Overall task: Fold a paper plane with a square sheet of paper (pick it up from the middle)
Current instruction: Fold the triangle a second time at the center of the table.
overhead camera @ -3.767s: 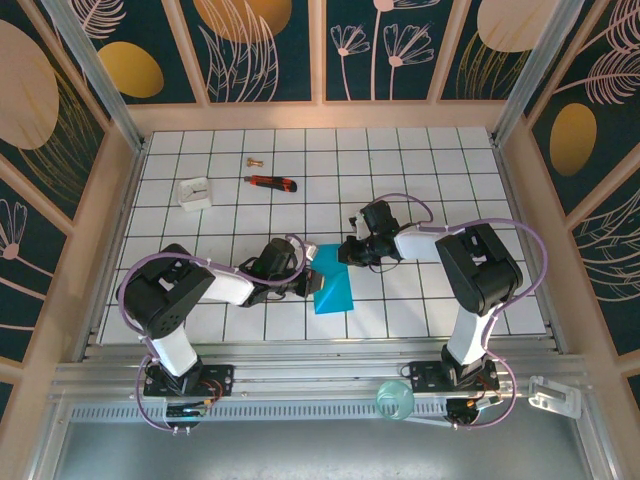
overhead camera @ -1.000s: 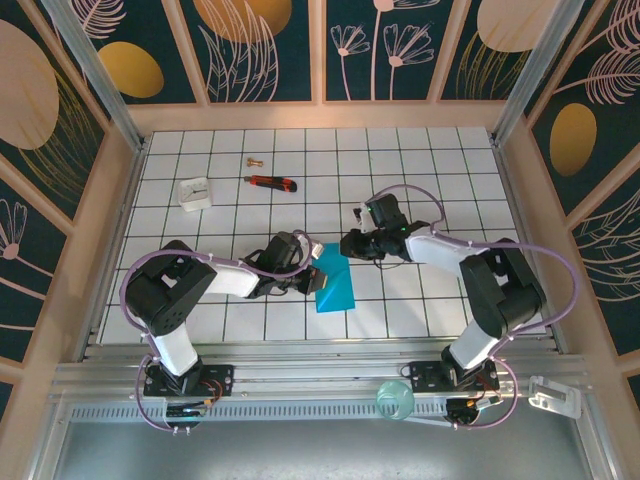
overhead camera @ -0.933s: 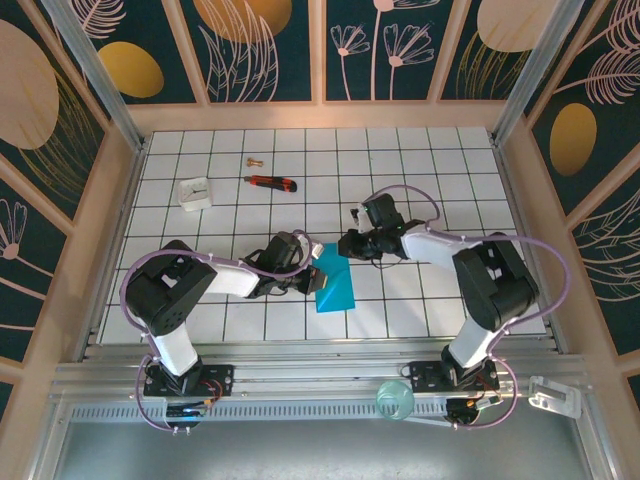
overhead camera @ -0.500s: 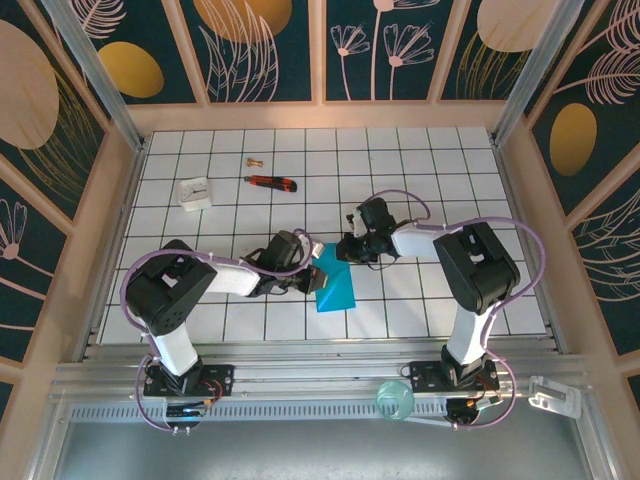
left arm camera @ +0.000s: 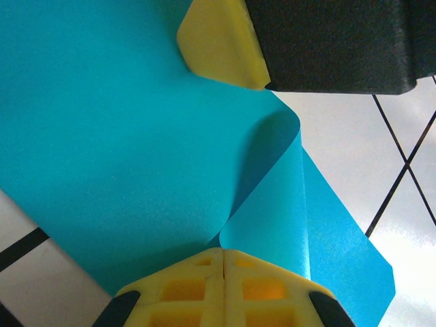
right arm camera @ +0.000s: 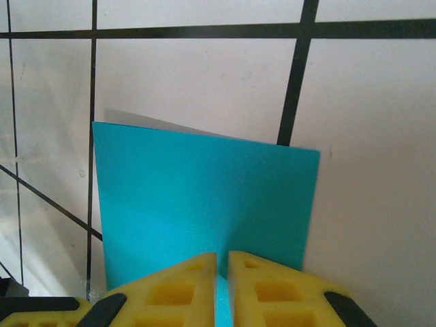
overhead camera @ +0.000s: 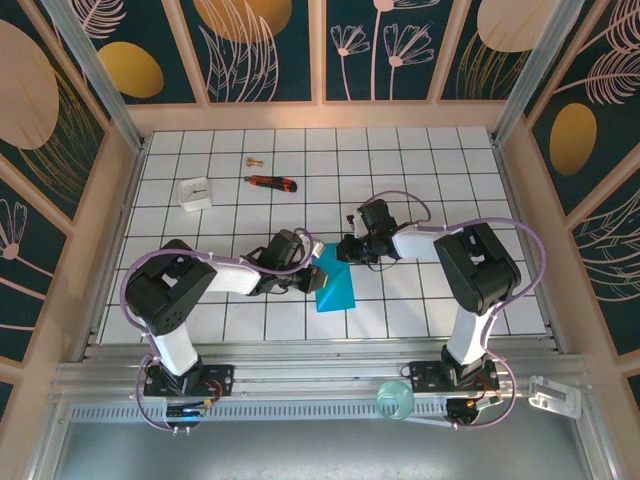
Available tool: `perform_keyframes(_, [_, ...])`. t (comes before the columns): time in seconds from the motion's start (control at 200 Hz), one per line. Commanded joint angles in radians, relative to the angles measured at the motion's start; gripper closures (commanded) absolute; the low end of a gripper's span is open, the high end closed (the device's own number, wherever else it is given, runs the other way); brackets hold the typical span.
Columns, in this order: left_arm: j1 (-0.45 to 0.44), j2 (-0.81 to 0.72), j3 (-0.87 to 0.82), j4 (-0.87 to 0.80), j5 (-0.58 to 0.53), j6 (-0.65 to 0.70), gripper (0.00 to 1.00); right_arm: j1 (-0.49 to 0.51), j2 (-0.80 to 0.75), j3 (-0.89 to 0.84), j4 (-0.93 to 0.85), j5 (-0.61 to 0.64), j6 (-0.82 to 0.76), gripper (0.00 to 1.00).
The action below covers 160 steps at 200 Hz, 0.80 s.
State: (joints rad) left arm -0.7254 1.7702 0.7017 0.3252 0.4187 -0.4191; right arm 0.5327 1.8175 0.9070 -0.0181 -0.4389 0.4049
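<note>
- Top external view: the square sheet of paper (overhead camera: 335, 288) is seen as a creased teal shape lying on the tiled table (overhead camera: 420, 170), near the middle and between the two arms. The left gripper (overhead camera: 308, 275) is set against its left edge, and the right gripper (overhead camera: 345, 250) against its upper corner. The state of the jaws cannot be read from this height.
- Left wrist view: the left gripper (left arm camera: 223, 255) is seen with its yellow pads pressed together. A raised, curled flap of the sheet (left arm camera: 102, 136) runs into the seam between them, so a pinch on the paper is judged. A yellow fingertip (left arm camera: 218, 44) of the right gripper is seen at the far side of the sheet, touching it.
- Right wrist view: the right gripper (right arm camera: 222, 262) is open by a thin slit with teal showing inside it, so the sheet (right arm camera: 204, 197) is not clamped at its near edge. The rest of the paper lies flat ahead on the tiles.
- The step in hand is judged to be the laying over of a flap for a crease.
- The flap should be carried over by one gripper while the sheet is held down by the other. If both pinch the sheet, they should not be pulled apart, or the thin paper may be torn. Edges should be lined up before the fold is pressed flat.
</note>
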Motion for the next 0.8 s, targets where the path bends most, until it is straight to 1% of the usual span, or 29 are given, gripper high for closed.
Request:
perform_keyframes(0.0, [0.005,0.02,0.025,-0.014,0.011,0.006,1.0,0.008,0.008,-0.037,-0.051,0.035,-0.018,0.87])
perform_keyframes(0.38, [0.004,0.025,0.04,-0.013,0.019,0.006,1.0,0.008,0.009,-0.039,-0.051,0.034,-0.018,0.87])
perform_keyframes(0.796, [0.005,0.005,0.006,-0.018,0.008,0.004,1.0,0.009,0.011,-0.04,-0.052,0.034,-0.018,0.87])
